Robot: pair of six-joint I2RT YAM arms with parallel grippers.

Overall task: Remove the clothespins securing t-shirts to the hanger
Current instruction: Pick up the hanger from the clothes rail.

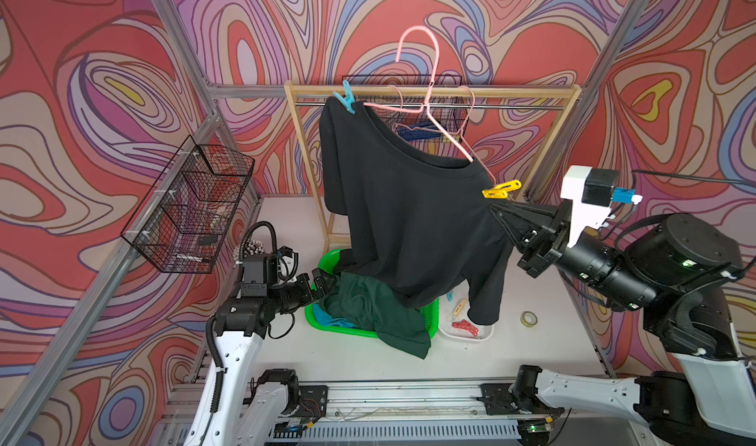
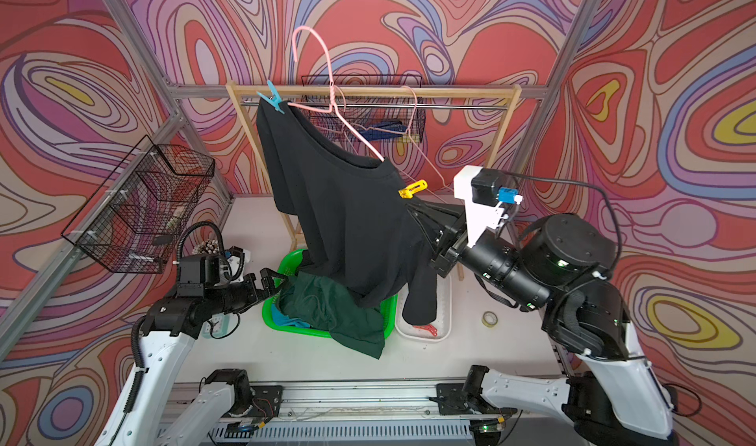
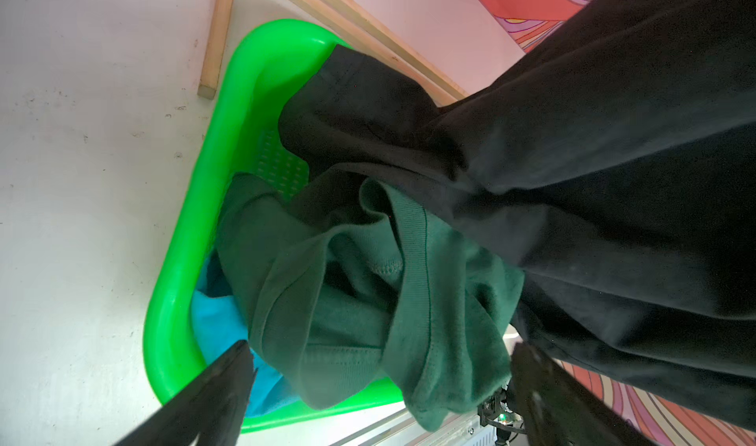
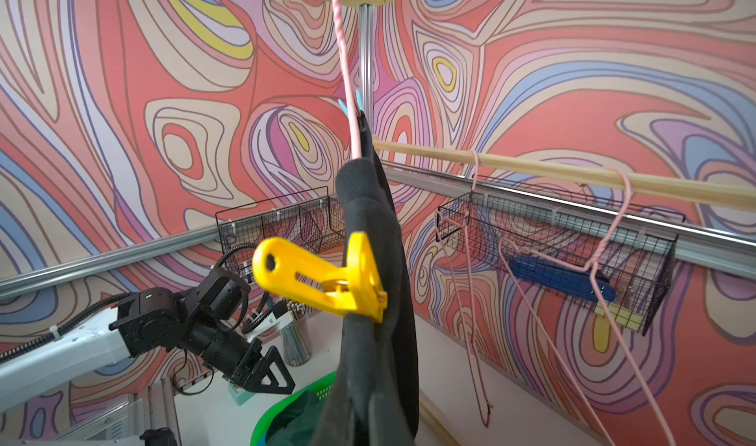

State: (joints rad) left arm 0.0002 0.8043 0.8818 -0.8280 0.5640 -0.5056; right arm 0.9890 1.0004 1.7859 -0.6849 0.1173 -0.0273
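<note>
On the tray, clothespins show only overhead.

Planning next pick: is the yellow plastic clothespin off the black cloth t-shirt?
No, the yellow plastic clothespin is clamped on the black cloth t-shirt.

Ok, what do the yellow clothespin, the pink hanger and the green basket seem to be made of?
Yellow clothespin: likely moulded plastic, semi-glossy, uniform colour with cut-out slots. Pink hanger: thin wire, apparently coated, twisted at the neck. Green basket: glossy plastic, bright highlights, perforated wall.

The t-shirt on the hanger drapes into the basket, tray just right.
</note>
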